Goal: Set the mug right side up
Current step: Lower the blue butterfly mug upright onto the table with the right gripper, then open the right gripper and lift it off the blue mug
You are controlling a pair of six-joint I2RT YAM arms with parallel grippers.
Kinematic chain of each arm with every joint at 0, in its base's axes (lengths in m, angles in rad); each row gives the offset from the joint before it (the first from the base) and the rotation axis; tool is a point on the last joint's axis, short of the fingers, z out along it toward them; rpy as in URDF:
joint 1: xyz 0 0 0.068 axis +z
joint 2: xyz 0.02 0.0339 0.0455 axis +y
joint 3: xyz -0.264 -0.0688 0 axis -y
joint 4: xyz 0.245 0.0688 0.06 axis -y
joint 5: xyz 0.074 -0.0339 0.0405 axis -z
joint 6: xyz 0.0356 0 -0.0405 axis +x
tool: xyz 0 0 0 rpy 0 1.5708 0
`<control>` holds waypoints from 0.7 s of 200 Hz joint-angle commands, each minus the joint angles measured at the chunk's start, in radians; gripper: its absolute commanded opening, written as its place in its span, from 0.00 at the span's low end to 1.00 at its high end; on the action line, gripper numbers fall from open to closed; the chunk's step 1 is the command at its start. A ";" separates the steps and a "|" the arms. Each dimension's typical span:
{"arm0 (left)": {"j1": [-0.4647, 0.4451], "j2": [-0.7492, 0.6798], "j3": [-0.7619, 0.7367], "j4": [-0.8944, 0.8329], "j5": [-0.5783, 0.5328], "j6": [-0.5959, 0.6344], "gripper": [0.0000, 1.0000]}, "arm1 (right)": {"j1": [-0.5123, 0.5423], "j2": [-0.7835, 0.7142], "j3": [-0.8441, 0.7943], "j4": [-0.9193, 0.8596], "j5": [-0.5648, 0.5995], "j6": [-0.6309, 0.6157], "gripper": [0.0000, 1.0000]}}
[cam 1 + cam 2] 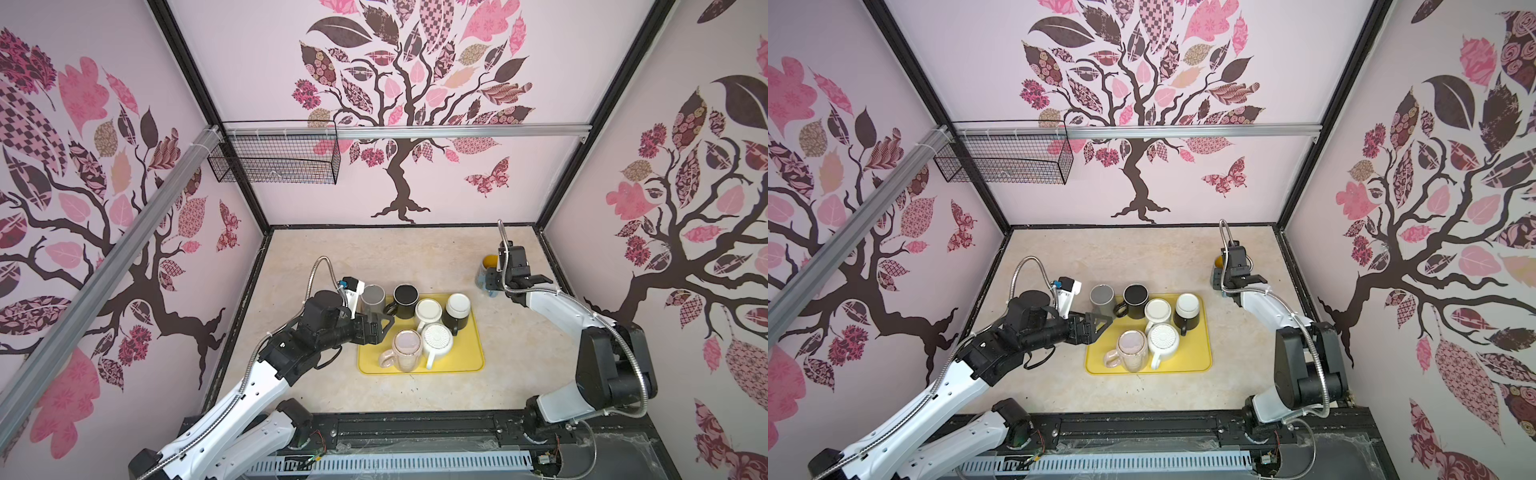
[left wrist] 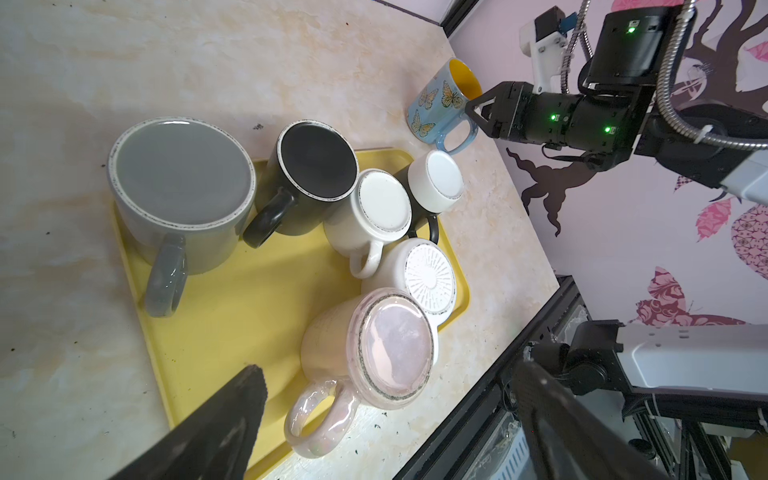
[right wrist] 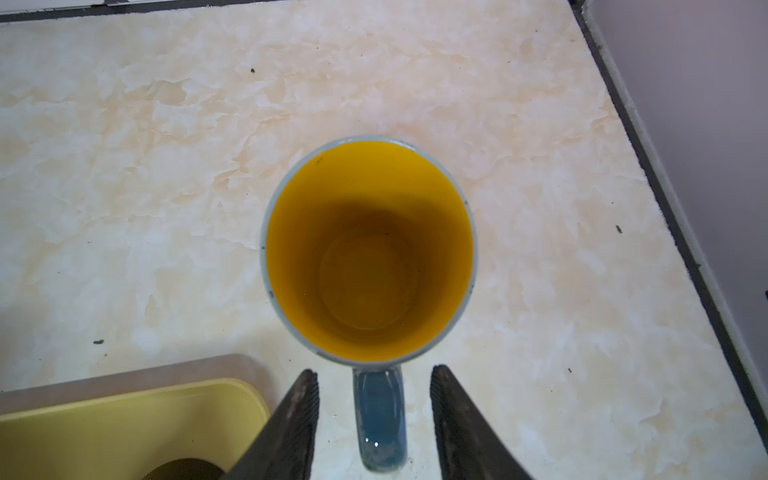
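Note:
The mug (image 3: 369, 249) is light blue with butterflies and a yellow inside. It stands upright on the table, mouth up, at the back right, seen in both top views (image 1: 487, 264) (image 1: 1217, 261) and in the left wrist view (image 2: 440, 104). My right gripper (image 3: 374, 374) is open above it. Its fingers straddle the blue handle (image 3: 380, 419) with a gap on each side. My left gripper (image 1: 384, 322) is open and holds nothing. It hovers over the left edge of the yellow tray (image 1: 469, 361), beside a grey mug (image 1: 372, 297).
Several mugs crowd the yellow tray (image 2: 232, 316), most with their bottoms up: a grey one (image 2: 183, 183), a black one (image 2: 318, 162), white ones (image 2: 384, 201) and a pink one (image 2: 392, 347). The right wall (image 3: 706, 124) is close to the blue mug. A wire basket (image 1: 274, 156) hangs at the back left.

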 commanded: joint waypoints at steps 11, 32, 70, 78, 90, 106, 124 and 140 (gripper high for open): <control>-0.015 -0.014 -0.008 -0.015 -0.047 0.032 0.97 | 0.003 -0.123 0.048 -0.082 0.084 0.025 0.56; -0.019 -0.018 -0.009 -0.011 -0.062 0.033 0.96 | 0.004 -0.223 0.054 -0.058 0.071 0.026 0.98; -0.028 -0.012 0.002 -0.026 -0.099 0.044 0.96 | 0.015 -0.342 0.090 -0.011 -0.157 0.150 1.00; -0.030 -0.012 0.004 -0.028 -0.105 0.050 0.96 | 0.032 -0.361 0.097 -0.003 -0.207 0.139 1.00; -0.037 -0.011 0.010 -0.036 -0.123 0.057 0.96 | 0.095 -0.382 0.123 -0.011 -0.245 0.044 1.00; -0.043 -0.009 0.024 -0.063 -0.174 0.065 0.96 | 0.213 -0.385 0.170 -0.065 -0.197 -0.071 1.00; -0.044 -0.008 0.034 -0.078 -0.214 0.067 0.96 | 0.235 -0.376 0.192 -0.087 -0.180 -0.004 1.00; -0.044 0.002 0.042 -0.091 -0.240 0.065 0.96 | 0.240 -0.407 0.147 -0.035 -0.199 0.046 1.00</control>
